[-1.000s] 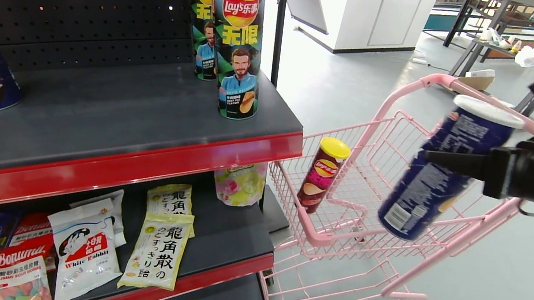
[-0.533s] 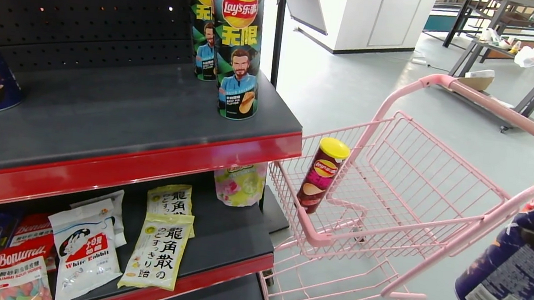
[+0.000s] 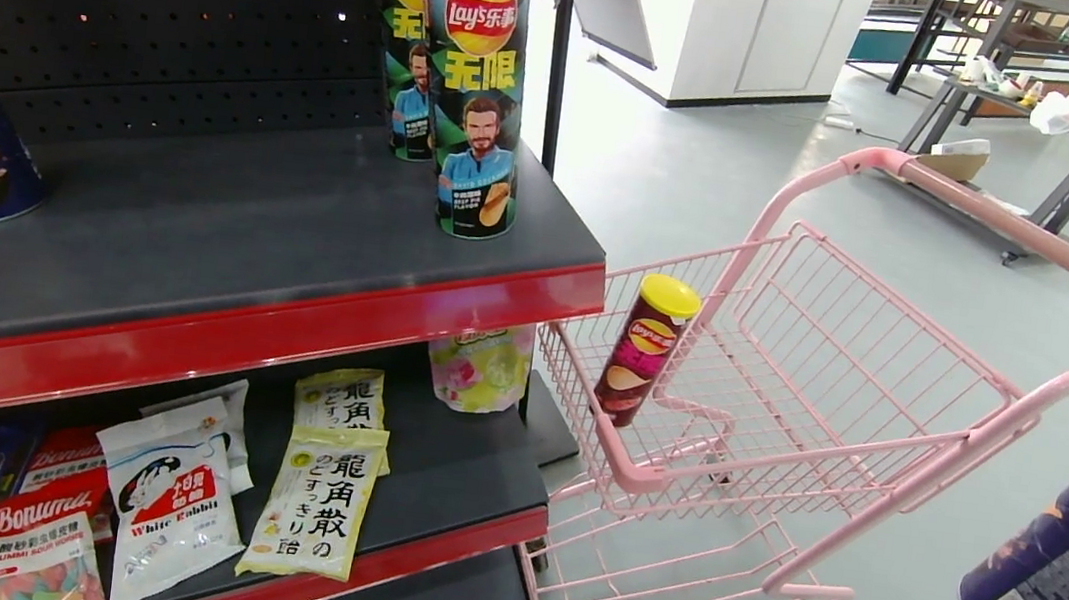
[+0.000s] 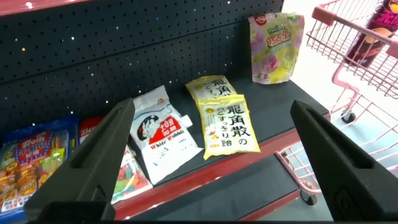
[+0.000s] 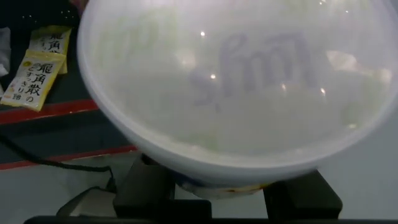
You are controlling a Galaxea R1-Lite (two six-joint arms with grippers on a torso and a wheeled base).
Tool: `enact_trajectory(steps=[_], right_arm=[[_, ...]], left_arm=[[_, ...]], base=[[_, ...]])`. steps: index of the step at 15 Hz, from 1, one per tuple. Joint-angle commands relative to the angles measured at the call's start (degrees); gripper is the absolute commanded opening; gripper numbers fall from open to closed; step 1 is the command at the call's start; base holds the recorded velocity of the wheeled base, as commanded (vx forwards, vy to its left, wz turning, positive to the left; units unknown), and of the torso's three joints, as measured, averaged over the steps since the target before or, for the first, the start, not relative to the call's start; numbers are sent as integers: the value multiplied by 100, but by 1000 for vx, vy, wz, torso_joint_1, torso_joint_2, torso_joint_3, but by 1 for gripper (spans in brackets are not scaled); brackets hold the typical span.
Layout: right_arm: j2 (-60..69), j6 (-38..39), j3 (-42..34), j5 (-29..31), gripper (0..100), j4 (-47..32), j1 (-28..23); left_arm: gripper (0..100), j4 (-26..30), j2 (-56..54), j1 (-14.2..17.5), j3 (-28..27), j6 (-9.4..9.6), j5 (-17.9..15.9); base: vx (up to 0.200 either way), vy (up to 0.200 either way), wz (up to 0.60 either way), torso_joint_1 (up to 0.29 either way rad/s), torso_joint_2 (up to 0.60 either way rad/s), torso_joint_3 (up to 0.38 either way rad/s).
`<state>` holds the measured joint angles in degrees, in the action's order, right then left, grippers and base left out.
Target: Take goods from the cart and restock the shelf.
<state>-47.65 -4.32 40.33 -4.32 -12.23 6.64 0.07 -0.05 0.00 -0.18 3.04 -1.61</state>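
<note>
The blue can (image 3: 1063,567) is hanging in the air at the far right of the head view, outside the pink cart (image 3: 996,220) and below its handle. Its long axis is slanting, with the base pointing down toward the left and the top rising to the right past the frame edge. The right pincer (image 5: 224,196) is pinching it; the right wrist view is looking straight down on the can's white lid (image 5: 236,81), with a dark finger (image 5: 146,186) on each side below it, which the head view is not showing. A maroon can (image 3: 644,353) with a yellow lid is leaning in the cart's near corner by the shelf (image 3: 232,215), lid end up.

The left pincer (image 4: 211,162) is hovering spread wide with nothing between its fingers (image 4: 93,162), facing the lower shelf level, where yellow packets (image 4: 227,121) are lying flat.

A second ago the blue can was tilting above the cart basket. Since then it has swung right and down, and is now sitting slightly lower and farther off-frame than half a second ago.
</note>
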Motion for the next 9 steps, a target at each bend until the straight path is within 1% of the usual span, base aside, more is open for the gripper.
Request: enact_trajectory(steps=[1, 3, 7, 9], right_arm=[[54, -61, -7, -43, 0, -8, 30], [54, -201, -86, -175, 0, -8, 162], [-16, -236, -86, -175, 0, 1, 258], [-16, -236, -104, -175, 0, 1, 258]], left_arm=[[100, 1, 5, 0, 1, -31, 12], [100, 10, 5, 0, 1, -128, 29], [100, 10, 5, 0, 1, -154, 29], [100, 10, 5, 0, 1, -172, 29]], base=[[-200, 0, 0, 12, -2, -7], [-200, 0, 0, 0, 5, 5], [-200, 0, 0, 1, 4, 2], [0, 0, 0, 0, 0, 0]])
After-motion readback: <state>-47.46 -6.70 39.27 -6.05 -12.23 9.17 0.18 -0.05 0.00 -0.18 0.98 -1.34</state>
